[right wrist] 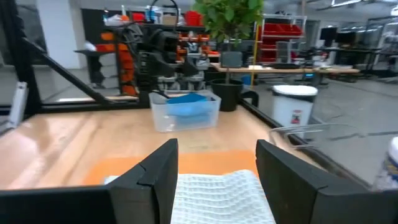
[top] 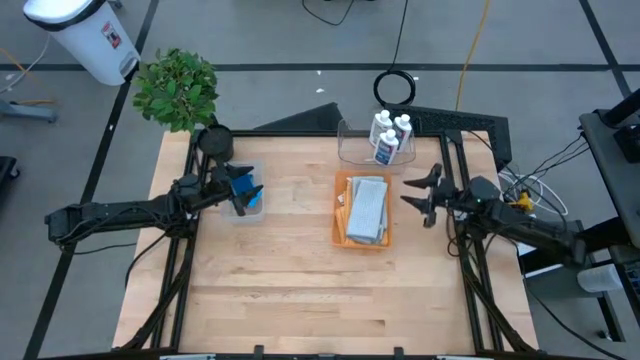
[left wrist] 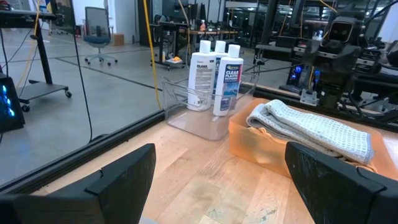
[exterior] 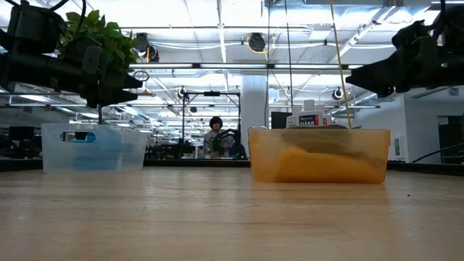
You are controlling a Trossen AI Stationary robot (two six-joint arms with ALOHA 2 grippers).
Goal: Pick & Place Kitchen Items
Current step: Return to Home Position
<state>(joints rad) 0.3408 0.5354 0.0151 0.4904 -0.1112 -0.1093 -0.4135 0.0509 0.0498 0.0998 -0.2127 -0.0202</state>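
as right gripper (top: pixel 406 191) hangs, grey cloth (top: pixel 367 205) beside

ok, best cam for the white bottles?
Left wrist view: all three white bottles upright in the clear bin, labels legible. High view: caps from above. Low view: tops behind the orange tray. Right wrist: a sliver.

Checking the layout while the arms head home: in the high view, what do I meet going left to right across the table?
Plant → sponge bin, with the open left gripper over it → orange tray of cloths → half-open right gripper. Bottles overlap the tray's span, so they are omitted.
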